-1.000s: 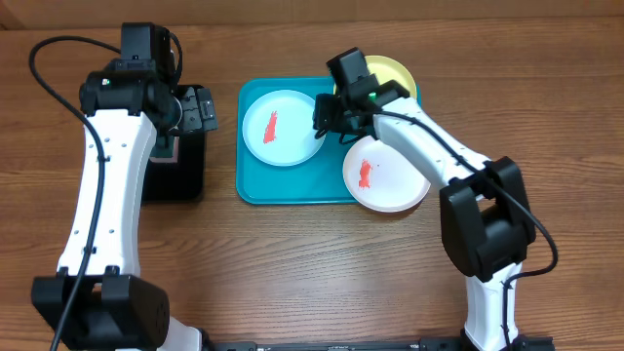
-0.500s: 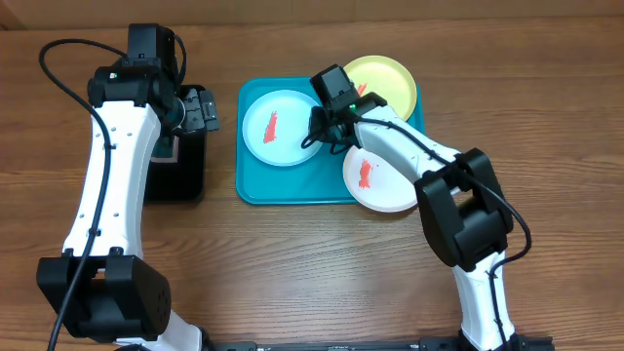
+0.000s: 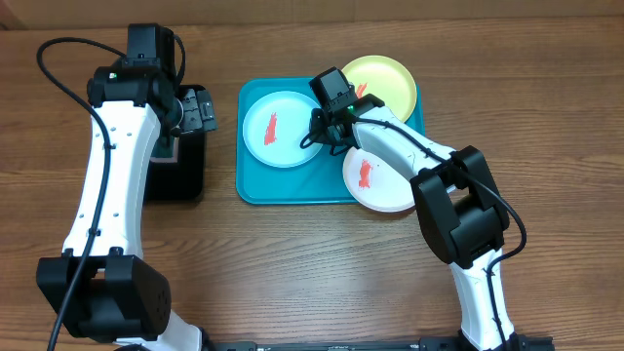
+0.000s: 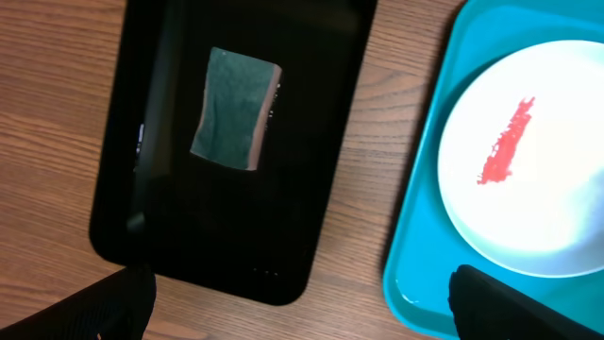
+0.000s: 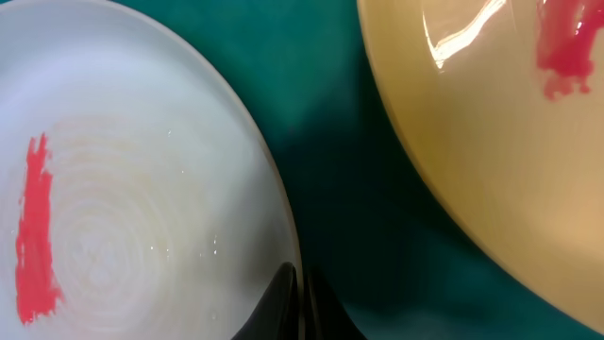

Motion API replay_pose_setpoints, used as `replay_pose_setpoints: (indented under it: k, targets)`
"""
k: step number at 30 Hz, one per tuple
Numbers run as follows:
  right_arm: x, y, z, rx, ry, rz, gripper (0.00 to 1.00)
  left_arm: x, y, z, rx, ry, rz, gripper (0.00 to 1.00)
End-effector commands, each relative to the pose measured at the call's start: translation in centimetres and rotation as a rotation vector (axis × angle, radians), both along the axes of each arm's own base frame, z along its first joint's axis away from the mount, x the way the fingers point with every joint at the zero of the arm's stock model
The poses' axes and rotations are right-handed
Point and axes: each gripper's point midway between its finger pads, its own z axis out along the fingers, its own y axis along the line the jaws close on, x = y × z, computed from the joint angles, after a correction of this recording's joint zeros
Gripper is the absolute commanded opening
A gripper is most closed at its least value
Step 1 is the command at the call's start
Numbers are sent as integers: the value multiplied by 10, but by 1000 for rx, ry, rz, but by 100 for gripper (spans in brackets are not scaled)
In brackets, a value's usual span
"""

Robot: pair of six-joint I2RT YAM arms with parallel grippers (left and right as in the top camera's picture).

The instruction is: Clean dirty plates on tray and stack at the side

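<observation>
The right gripper is clenched shut, its tips meeting right at the rim of the red-smeared pale blue plate, which lies at the left of the turquoise tray, the yellow-green plate near across bare tray.

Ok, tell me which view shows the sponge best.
Left wrist: the sponge lies fully visible in the black tray. Overhead, the left arm largely hides it. The right wrist view lacks it.
</observation>
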Motion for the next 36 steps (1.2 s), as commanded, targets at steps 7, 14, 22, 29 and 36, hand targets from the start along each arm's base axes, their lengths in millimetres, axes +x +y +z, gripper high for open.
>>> replay_pose_setpoints:
  k: [7, 14, 22, 29, 36]
  targets:
    - [-1, -3, -6, -18, 16, -1, 4, 8, 14, -60, 9, 167, -50, 94]
    - [-1, -3, -6, -19, 18, 0, 4, 17, 42, -110, 14, 253, -77, 93]
    - [1, -2, -5, -14, 9, 0, 4, 54, 73, -106, -22, 85, -223, 98]
    - [1, -2, -5, -15, 9, -1, 4, 61, 54, -135, -176, 73, -288, 88]
    - [1, -2, -5, -15, 9, -1, 4, 55, 46, -164, -147, 164, -305, 76]
